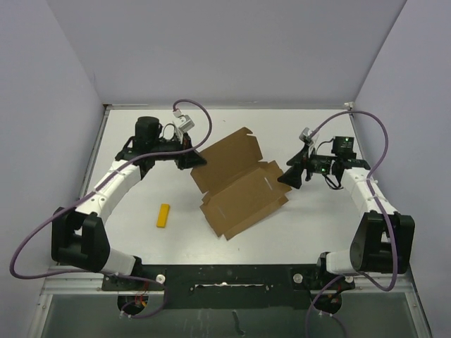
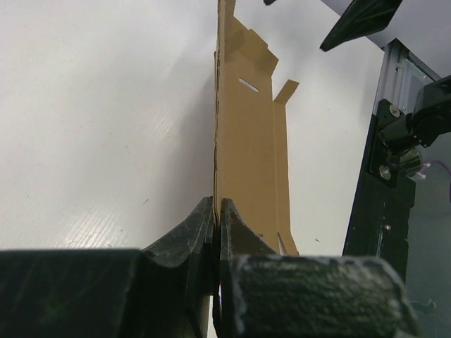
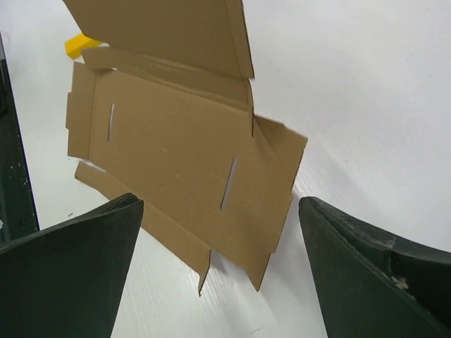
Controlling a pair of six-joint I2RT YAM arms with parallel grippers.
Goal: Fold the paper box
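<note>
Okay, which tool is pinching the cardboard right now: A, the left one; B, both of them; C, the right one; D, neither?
A: the left tool is shut on an edge of the paper box, while the right tool has its fingers spread wide, gripping nothing.

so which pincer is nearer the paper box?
Left. The left pincer is shut on the paper box's raised far-left flap; the right pincer stands open just off its right edge, holding nothing.

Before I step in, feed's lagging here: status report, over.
Left gripper shut on paper box. Right gripper open, not gripping. Yellow bar lies apart, nothing blocking.
</note>
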